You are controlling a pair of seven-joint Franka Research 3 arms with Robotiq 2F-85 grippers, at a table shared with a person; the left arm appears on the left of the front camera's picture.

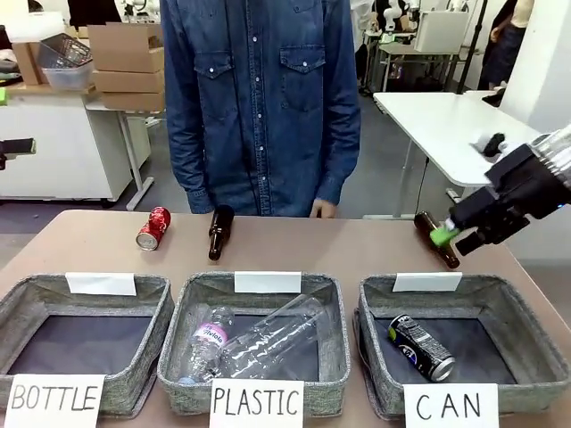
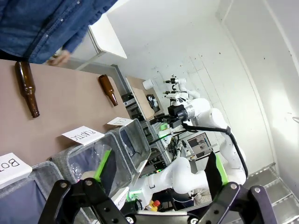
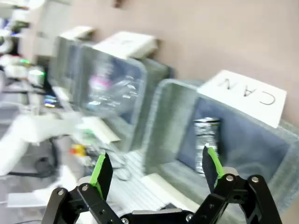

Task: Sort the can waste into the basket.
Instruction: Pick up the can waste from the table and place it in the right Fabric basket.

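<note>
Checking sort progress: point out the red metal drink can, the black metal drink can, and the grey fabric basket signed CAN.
red metal drink can (image 1: 153, 228), front view, side.
black metal drink can (image 1: 421, 347), front view, printed side.
grey fabric basket signed CAN (image 1: 475, 290), front view, back wall.

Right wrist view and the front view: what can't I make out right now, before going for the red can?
- Right wrist view: motion blur smears the black can in the CAN basket; its print is unreadable.
- Front view: the right gripper covers part of the brown bottle near the table's right edge.
- Front view: the print on the red can is too small to read.
</note>
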